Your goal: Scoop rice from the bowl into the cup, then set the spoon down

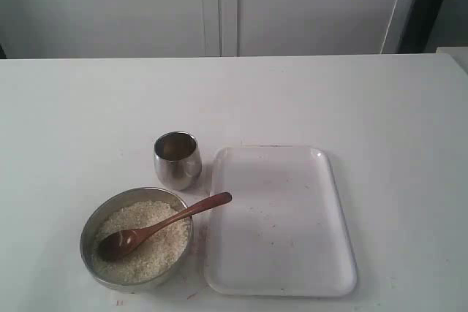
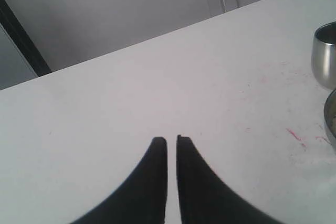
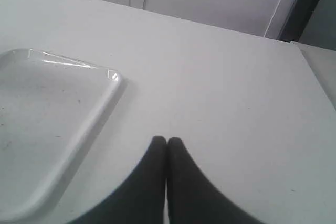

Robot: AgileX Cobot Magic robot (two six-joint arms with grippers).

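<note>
Left fingers [image 2: 156,153] nearly together, right fingers [image 3: 156,155] pressed together, both empty over the tabletop [image 1: 365,93]. Lower left in the exterior frame, the wooden spoon [image 1: 167,222] rests its scoop in the steel bowl's [image 1: 135,191] rice [image 1: 142,261]. It looks light and stiff, likely best pinched at the overhanging handle.

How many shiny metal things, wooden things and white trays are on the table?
Shiny steel things: 2 (wide round steel bowl, small rounded steel cup)
Wooden things: 1 (slim dark reddish-brown wooden spoon)
White trays: 1 (flat white rectangular tray)
Total: 4
</note>
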